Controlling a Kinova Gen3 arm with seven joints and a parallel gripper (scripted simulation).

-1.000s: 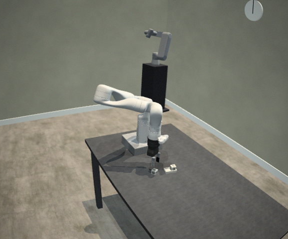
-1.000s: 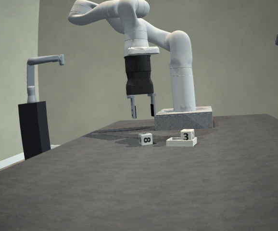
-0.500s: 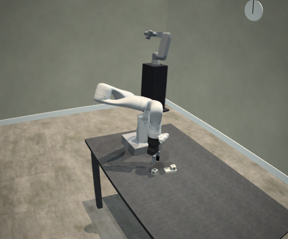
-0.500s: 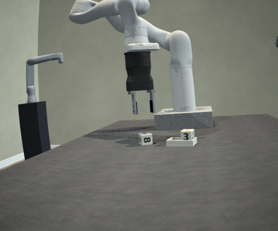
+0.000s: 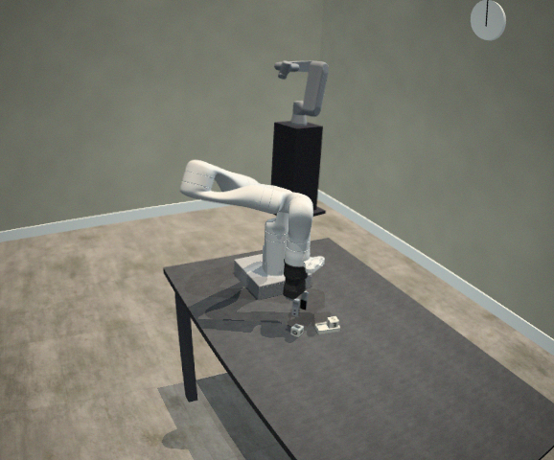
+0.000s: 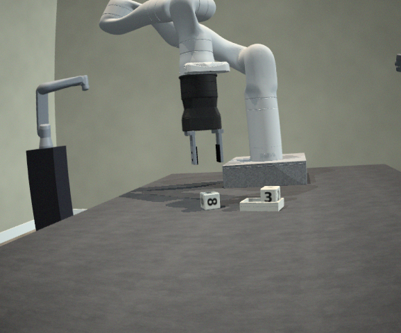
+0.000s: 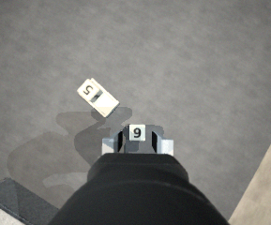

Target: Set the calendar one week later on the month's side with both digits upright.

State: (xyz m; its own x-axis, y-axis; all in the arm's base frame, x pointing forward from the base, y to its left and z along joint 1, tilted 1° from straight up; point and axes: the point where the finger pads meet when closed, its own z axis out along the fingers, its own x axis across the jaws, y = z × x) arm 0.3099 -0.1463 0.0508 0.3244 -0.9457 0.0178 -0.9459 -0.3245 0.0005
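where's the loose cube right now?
The loose cube stands on the table outside the tray, just to its left in the exterior view, directly below the open gripper.

The white arm (image 6: 261,107) was raised upright from its base, then folded back over itself high up, with the upper links bent leftward and doubled round toward the near side. The wrist (image 6: 197,50) was pointed straight down, and the black gripper body (image 6: 200,103) was hung vertically beneath it. The gripper (image 6: 206,150) was held well above the table, its two fingers (image 6: 193,148) spread wide apart and pointed downward, with nothing gripped between them.
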